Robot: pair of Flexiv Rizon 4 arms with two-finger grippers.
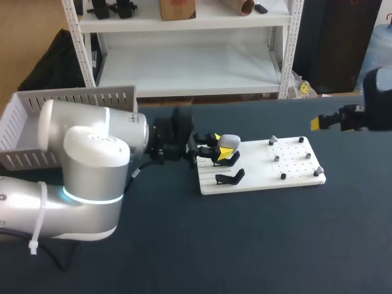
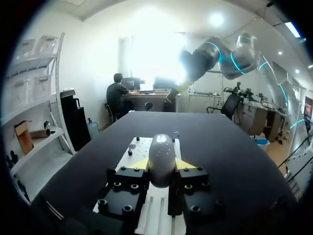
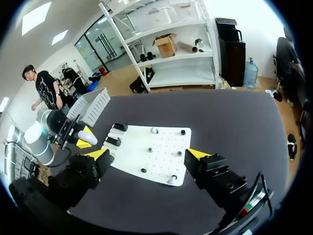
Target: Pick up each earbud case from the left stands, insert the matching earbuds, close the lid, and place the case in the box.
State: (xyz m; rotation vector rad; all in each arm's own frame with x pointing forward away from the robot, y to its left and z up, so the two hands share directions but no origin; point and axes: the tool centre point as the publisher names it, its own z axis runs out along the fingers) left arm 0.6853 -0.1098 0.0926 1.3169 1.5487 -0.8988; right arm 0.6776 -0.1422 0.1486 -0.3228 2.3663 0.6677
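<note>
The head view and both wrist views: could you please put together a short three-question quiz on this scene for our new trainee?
1. True or false: the right gripper holds an earbud.
2. What is between the left gripper's fingers? A) the earbud case B) a screwdriver C) nothing
3. Fill in: the grey box stands on the ___ arm's side of the white board.
Key: 1 false, it is open and empty; 2 A; 3 left.

Left fingers (image 2: 139,164) clamped; right fingers (image 3: 96,154) spread wide
</note>
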